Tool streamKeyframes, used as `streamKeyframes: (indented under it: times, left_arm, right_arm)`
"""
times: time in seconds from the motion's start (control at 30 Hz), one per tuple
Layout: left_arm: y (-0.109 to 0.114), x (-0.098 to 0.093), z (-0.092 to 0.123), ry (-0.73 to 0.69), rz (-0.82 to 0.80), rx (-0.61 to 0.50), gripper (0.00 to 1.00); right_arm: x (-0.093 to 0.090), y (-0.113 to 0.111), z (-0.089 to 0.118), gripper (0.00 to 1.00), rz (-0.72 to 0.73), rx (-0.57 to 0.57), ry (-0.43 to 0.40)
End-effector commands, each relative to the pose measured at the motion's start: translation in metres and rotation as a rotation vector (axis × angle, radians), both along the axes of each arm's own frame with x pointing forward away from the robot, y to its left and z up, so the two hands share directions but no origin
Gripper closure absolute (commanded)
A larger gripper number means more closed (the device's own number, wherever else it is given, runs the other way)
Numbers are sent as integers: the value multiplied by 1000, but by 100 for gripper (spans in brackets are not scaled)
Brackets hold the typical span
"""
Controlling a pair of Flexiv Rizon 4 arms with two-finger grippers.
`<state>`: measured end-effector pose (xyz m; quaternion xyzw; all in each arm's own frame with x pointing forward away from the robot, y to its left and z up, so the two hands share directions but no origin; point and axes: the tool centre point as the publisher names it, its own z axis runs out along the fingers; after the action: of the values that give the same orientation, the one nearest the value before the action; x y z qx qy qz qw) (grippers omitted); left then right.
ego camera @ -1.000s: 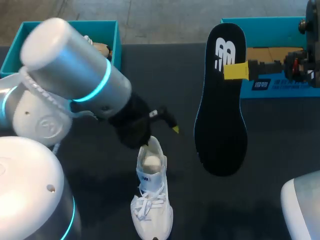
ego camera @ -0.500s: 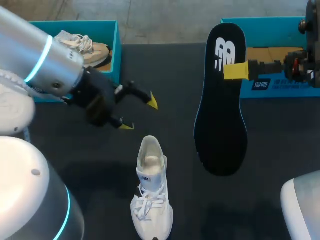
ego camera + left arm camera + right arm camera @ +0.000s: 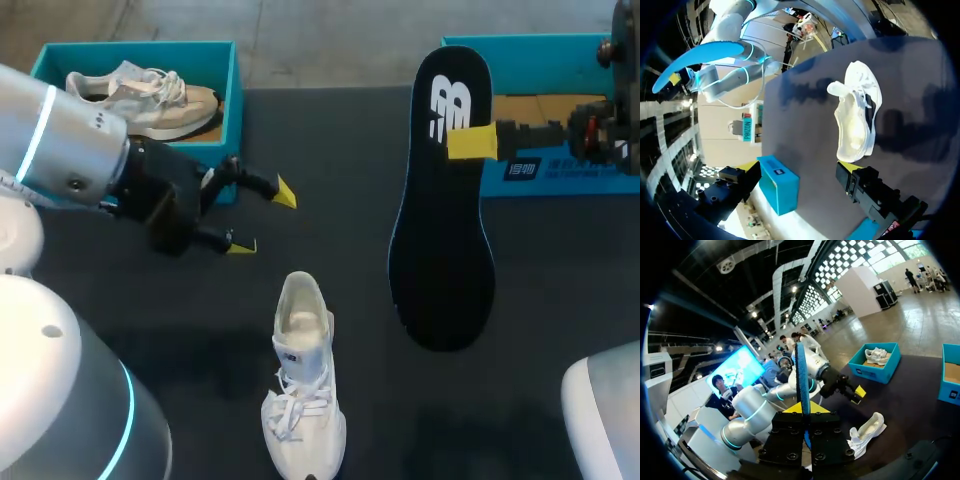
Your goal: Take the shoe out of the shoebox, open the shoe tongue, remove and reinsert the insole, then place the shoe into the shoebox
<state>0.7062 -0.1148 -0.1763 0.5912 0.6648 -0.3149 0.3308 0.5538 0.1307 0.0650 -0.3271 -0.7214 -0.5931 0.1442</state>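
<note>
A white shoe (image 3: 303, 390) lies on the dark table near its front edge, heel toward the back and its opening empty. My left gripper (image 3: 262, 218) hangs open behind and to the left of it, holding nothing. In the left wrist view the shoe (image 3: 855, 120) lies ahead of the open fingers (image 3: 850, 172). My right gripper (image 3: 470, 141) is shut on a black insole (image 3: 440, 230), held in the air to the right of the shoe. From the right wrist, the insole (image 3: 801, 375) shows edge-on between the fingers, with the shoe (image 3: 867, 432) on the table beyond.
A teal shoebox (image 3: 230, 70) at the back left holds a beige shoe (image 3: 150, 95). A second teal shoebox (image 3: 560, 170) stands at the back right, under my right arm. Bare dark table (image 3: 200, 330) surrounds the white shoe.
My left arm has drawn back from the white shoe's heel, up and to the left toward the left shoebox, its gripper still open. The right arm and insole have not moved.
</note>
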Motion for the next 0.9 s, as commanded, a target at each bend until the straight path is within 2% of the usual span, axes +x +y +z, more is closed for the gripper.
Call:
streamKeyframes:
  times: [0.03, 0.2, 0.53, 0.9]
  left_arm:
    - [11, 0, -6, -71, -51, -183, 0]
    - [14, 3, 2, -160, -109, -306, 0]
    - [5, 12, 15, -212, -177, -489, 0]
    - [-8, 9, 35, -223, -188, -552, 0]
  right_arm:
    - [-9, 11, -1, 100, -54, 47, -22]
    - [-9, 11, -1, 100, -54, 47, -22]
    - [-9, 11, -1, 100, -54, 47, -22]
    - [-9, 11, -1, 100, -54, 47, -22]
